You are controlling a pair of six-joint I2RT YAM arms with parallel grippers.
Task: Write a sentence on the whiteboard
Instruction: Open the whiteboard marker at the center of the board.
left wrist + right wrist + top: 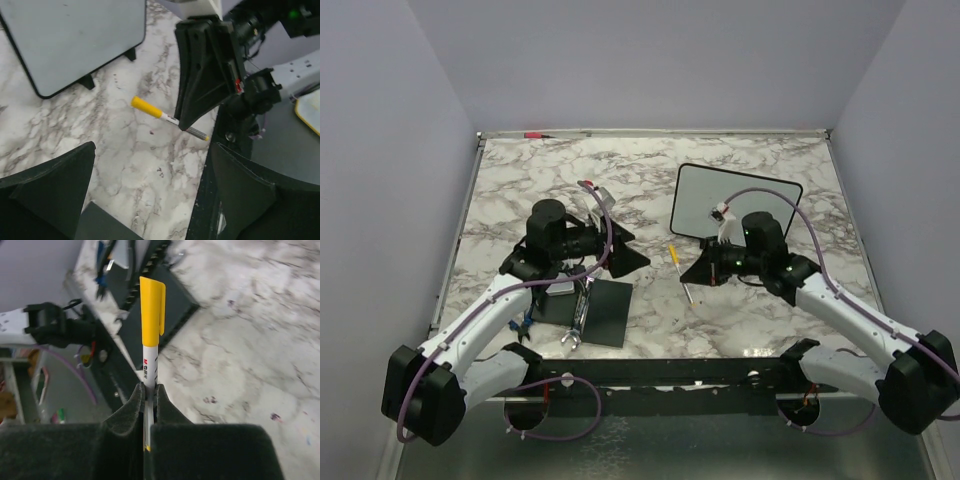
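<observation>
The whiteboard (715, 195) stands propped at the back right, and its black-framed corner (75, 40) also fills the upper left of the left wrist view. No sentence shows on its white surface. A capped marker (676, 258) with a yellow cap and a white barrel (150, 315) lies low over the marble in front of the board. My right gripper (148, 390) is shut on the barrel, with the cap pointing away from the fingers. In the left wrist view the marker (147, 107) sticks out from the right gripper (186, 122). My left gripper (152, 150) is open just left of the marker, holding nothing.
A flat black square pad (605, 310) lies at the near left, with a metal tool (578, 318) and blue-handled pliers (525, 322) beside it. A red pen (533, 134) rests along the far table edge. Grey walls enclose the marble table on three sides.
</observation>
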